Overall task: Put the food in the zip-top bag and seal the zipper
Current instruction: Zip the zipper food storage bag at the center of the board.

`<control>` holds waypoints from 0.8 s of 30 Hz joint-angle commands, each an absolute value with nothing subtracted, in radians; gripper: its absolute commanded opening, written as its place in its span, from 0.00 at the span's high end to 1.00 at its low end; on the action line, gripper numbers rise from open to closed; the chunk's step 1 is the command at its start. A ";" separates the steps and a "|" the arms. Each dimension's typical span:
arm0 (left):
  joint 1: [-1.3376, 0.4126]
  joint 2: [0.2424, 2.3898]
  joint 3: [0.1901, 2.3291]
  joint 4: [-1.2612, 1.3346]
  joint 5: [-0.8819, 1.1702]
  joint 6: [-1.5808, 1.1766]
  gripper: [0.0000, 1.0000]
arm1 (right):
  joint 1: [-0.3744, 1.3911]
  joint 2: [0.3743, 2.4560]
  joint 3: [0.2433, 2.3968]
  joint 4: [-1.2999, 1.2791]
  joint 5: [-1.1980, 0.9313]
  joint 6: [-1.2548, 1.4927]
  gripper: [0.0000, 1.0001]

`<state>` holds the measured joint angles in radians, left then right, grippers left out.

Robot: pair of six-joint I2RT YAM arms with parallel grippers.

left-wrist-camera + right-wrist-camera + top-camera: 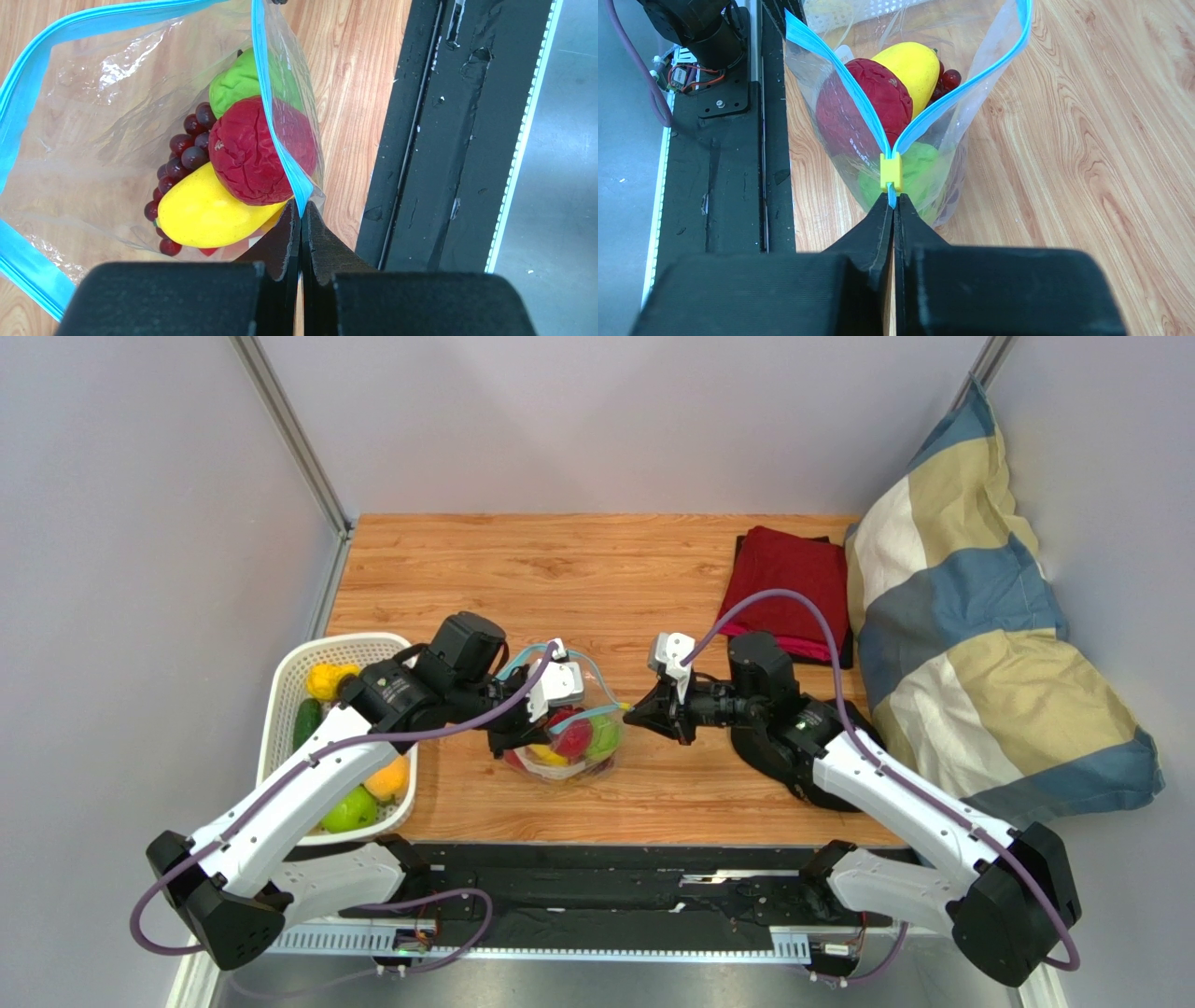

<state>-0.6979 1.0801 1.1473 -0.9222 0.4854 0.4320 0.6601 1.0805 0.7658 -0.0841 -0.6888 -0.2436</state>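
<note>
The clear zip-top bag (pixel 568 767) stands on the wood table between my two grippers. It holds a wrinkled red fruit (pixel 249 157), a yellow fruit (pixel 207 210), dark purple grapes (pixel 179 150) and a green piece (pixel 238 84). The blue zipper (pixel 270 105) is open, its two strips spread apart. My left gripper (pixel 300 210) is shut on the middle of the bag's near strip. My right gripper (pixel 892 203) is shut on the strip's right end, just behind the yellow slider (pixel 891 173). Both grippers show in the top view, left (pixel 522 732) and right (pixel 634 711).
A white slatted basket (pixel 288 700) at the left edge holds yellow, green and orange fruits. A red cloth (pixel 786 588) lies at the back right beside a striped pillow (pixel 982 616). A black rail (pixel 603 882) runs along the table's near edge.
</note>
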 commanded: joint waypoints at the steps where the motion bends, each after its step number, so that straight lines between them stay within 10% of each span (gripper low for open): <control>1: -0.692 1.049 1.167 -0.904 0.526 0.426 1.00 | 0.670 1.066 0.796 -0.046 -0.673 -0.261 1.00; 4: -0.693 1.031 1.196 -0.897 0.532 0.420 0.77 | 0.675 1.057 0.796 -0.038 -0.666 -0.259 1.00; 5: -0.693 1.020 1.210 -0.882 0.538 0.408 0.53 | 0.678 1.054 0.796 -0.034 -0.661 -0.259 1.00; 8: -0.693 0.956 1.216 -0.754 0.569 0.371 0.36 | 0.681 1.058 0.801 -0.037 -0.660 -0.261 1.00; 24: -0.778 1.150 1.238 -0.520 0.670 0.667 0.37 | 0.730 1.075 0.825 -0.029 -0.578 -0.230 1.00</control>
